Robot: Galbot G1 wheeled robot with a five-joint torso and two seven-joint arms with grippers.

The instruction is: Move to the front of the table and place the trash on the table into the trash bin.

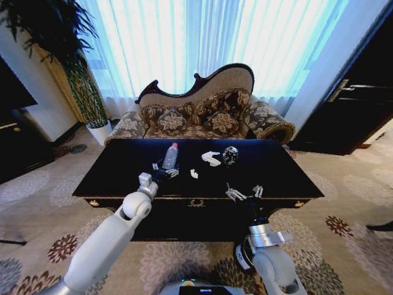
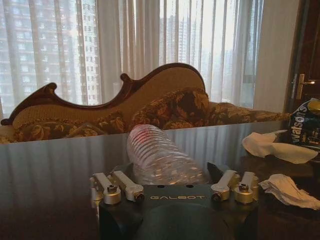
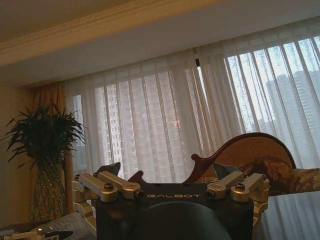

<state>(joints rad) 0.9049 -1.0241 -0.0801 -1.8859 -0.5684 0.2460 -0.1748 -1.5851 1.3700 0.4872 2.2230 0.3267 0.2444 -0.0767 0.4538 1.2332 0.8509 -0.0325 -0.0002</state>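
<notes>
Table (image 1: 110,175) left half bare, open for passage; bottle (image 1: 170,157) fills left gripper (image 1: 161,174) gap; paper scraps (image 1: 210,158) and dark ball (image 1: 229,155) crowd centre-right; sofa (image 1: 202,114) blocks far edge

text: "GALBOT" on left gripper (image 2: 172,181) | "GALBOT" on right gripper (image 3: 167,176) | "watsons" partly readable on crumpled wrapper (image 2: 306,123), table's right

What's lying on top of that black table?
On the table: a clear bottle lying between the left gripper's open fingers, two white paper scraps and a shiny ball. The right gripper hovers at the front edge. Whatever lies under the left gripper is covered.
</notes>
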